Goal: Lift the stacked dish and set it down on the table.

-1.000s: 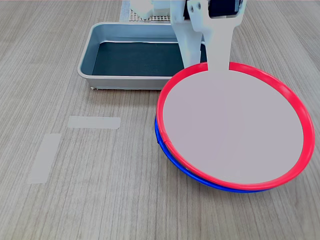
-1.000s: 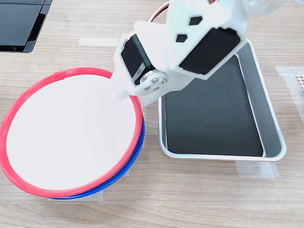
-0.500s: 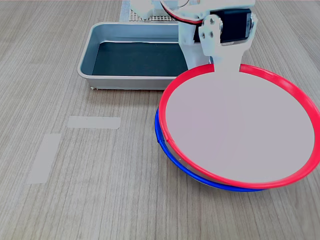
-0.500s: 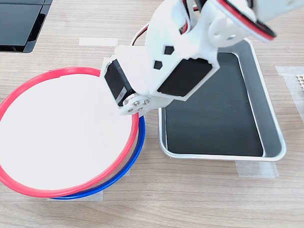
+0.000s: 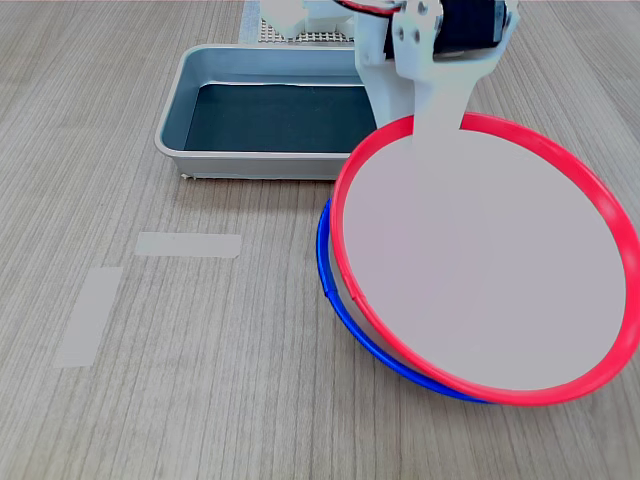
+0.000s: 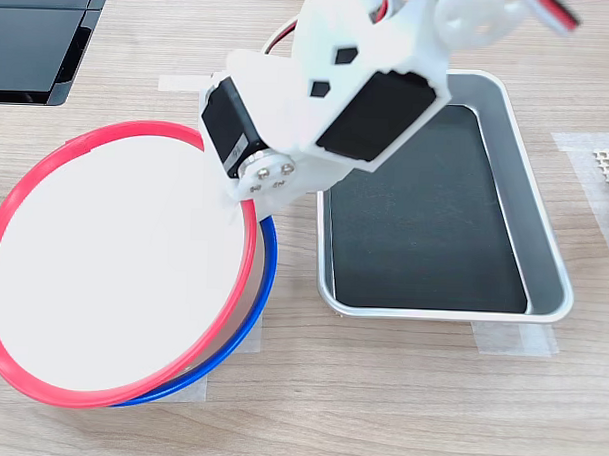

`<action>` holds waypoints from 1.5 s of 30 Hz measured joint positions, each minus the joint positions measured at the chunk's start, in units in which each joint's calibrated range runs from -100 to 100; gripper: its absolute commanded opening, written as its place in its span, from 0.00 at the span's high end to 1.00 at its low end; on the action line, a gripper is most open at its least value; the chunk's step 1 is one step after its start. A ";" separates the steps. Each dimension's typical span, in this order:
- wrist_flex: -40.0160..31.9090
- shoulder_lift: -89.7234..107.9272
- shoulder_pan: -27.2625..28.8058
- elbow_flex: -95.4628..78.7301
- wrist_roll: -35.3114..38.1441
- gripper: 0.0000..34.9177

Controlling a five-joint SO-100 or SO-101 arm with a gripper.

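Observation:
The stacked dish (image 5: 490, 265) (image 6: 113, 271), red-rimmed with a pale flat centre, is held tilted above a blue-rimmed plate (image 5: 345, 310) (image 6: 252, 306) that rests on the table (image 5: 150, 400) (image 6: 378, 411). My gripper (image 5: 435, 125) (image 6: 231, 195) is shut on the red dish's rim, one white flat finger (image 5: 438, 105) lying over the rim's far edge in the first exterior view. The lower finger is hidden under the dish. Only a crescent of the blue plate shows.
A grey metal tray (image 5: 195, 75) (image 6: 548, 287) with a dark liner stands beside the plates. Pale tape strips (image 5: 188, 244) lie on the wood at the first exterior view's left. A dark device (image 6: 36, 39) sits at the second exterior view's top left.
The red dish has risen and shifted off the blue plate, toward the first exterior view's right, tilting more; more of the blue rim shows. The arm moved with it.

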State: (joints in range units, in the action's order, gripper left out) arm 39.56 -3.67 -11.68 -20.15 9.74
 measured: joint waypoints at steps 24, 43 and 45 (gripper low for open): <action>0.90 13.04 20.71 -1.72 0.59 1.00; -3.02 -0.60 29.65 -1.81 2.25 1.00; -3.67 -1.36 29.73 -1.81 2.25 1.00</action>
State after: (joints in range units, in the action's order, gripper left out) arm 35.89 -5.03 18.05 -21.96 11.99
